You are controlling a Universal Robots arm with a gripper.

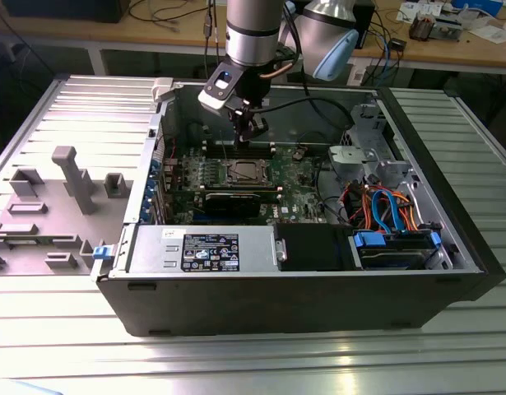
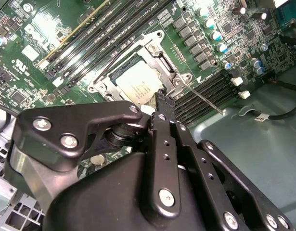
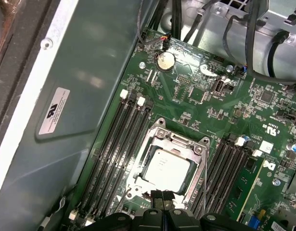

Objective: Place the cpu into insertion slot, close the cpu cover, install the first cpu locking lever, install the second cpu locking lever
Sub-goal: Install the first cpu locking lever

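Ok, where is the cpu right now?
In both wrist views the cpu sits in the insertion slot, framed by the cpu cover, between two banks of memory slots.

Bright, even light from overhead. Table [image 1: 261,362] shines white along its edge nearest the exterior camera. Computer case [image 1: 277,300] interior darker, in shadow. In the second wrist view, glare washes out a circuit board [image 2: 44,24] patch; cpu [image 2: 138,89] gleams pale.
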